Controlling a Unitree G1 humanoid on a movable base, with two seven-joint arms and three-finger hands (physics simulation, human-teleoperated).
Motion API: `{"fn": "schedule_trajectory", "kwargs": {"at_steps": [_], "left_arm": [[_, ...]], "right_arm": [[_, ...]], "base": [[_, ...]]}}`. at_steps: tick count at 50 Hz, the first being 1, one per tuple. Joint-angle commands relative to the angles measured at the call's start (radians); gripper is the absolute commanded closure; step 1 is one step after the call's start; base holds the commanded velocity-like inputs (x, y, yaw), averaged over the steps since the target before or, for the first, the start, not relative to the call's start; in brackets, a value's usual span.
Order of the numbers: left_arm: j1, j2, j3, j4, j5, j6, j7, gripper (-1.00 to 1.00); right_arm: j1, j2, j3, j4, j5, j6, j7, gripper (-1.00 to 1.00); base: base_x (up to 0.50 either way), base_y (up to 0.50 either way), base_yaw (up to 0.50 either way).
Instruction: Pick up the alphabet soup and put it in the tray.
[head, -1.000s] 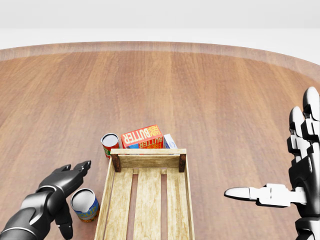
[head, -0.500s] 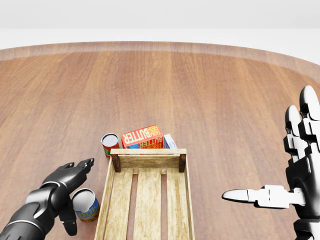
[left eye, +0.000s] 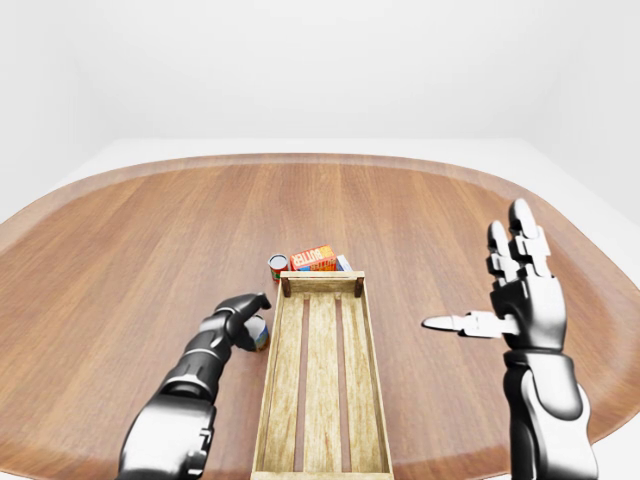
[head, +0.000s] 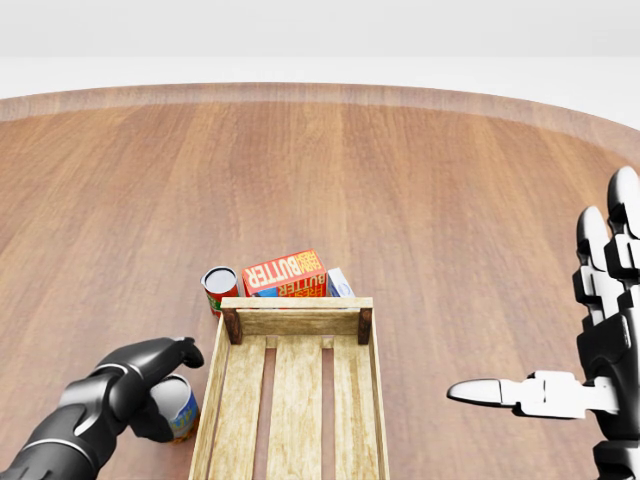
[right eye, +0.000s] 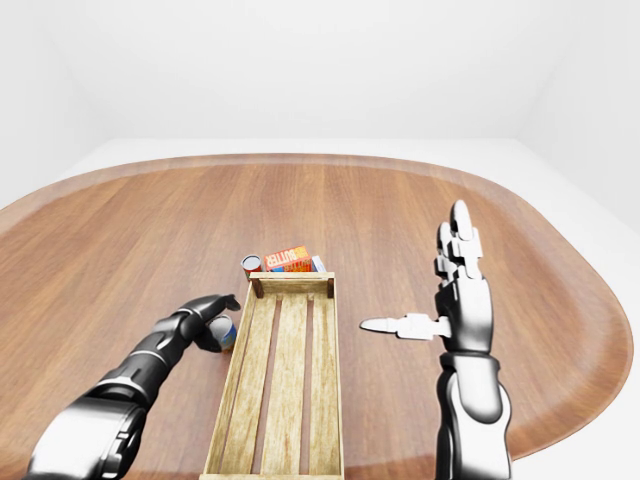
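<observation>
The black left hand (head: 150, 385) curls over the blue-labelled alphabet soup can (head: 176, 410), which stands on the round wooden bench (head: 400, 200) just left of the long slatted wooden tray (head: 295, 400). A red-labelled can (head: 219, 288), orange butter box (head: 285, 272) and blue box (head: 340, 284) crowd the tray's top end. The silver right hand (head: 590, 370) hovers with fingers spread.

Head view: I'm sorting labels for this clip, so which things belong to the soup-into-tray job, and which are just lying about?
Job:
- blue soup can
- wooden tray
- left hand, curled over that can

Lying about:
- red can
- butter box
- small pale box beside it
- right hand, open and holding nothing
</observation>
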Motion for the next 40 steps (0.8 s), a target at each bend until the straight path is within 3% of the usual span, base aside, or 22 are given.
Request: {"fn": "schedule_trajectory", "kwargs": {"at_steps": [1, 17, 21, 23, 32, 35, 36, 40], "left_arm": [[0.013, -0.007, -0.005, -0.002, 0.002, 0.0, 0.003, 0.93], [0.032, 0.002, 0.002, -0.031, -0.006, 0.0, -0.005, 0.92], [0.051, 0.023, 0.01, -0.066, -0.005, 0.0, -0.011, 0.92], [0.043, 0.038, 0.003, -0.048, 0.023, 0.0, 0.031, 0.92], [0.059, 0.127, 0.051, -0.092, 0.012, 0.0, -0.005, 0.92], [0.059, 0.139, 0.055, -0.086, 0.011, 0.0, 0.032, 0.92], [0.061, 0.155, 0.066, -0.148, 0.003, 0.0, -0.009, 0.92], [0.069, 0.177, 0.096, -0.231, -0.02, 0.0, -0.039, 0.92]], "right_arm": [[0.007, 0.005, -0.001, -0.024, 0.003, 0.0, 0.004, -1.0], [0.015, 0.009, 0.0, -0.029, 0.004, 0.0, 0.008, -1.0], [0.019, 0.011, 0.001, -0.024, 0.003, 0.0, 0.009, -1.0], [0.02, 0.012, 0.002, -0.02, 0.002, 0.0, 0.01, -1.0], [0.012, 0.012, 0.019, 0.003, -0.002, 0.0, 0.007, -1.0], [0.014, 0.011, 0.023, 0.004, -0.002, 0.0, 0.005, -1.0], [0.014, 0.01, 0.023, 0.003, -0.001, 0.0, 0.006, -1.0], [0.013, 0.009, 0.021, 0.003, 0.001, 0.0, 0.006, -1.0]], "base": [[0.0, 0.0, 0.0], [0.0, 0.0, 0.0], [0.0, 0.0, 0.0], [0.0, 0.0, 0.0], [0.0, 0.0, 0.0], [0.0, 0.0, 0.0], [0.0, 0.0, 0.0], [0.0, 0.0, 0.0]]}}
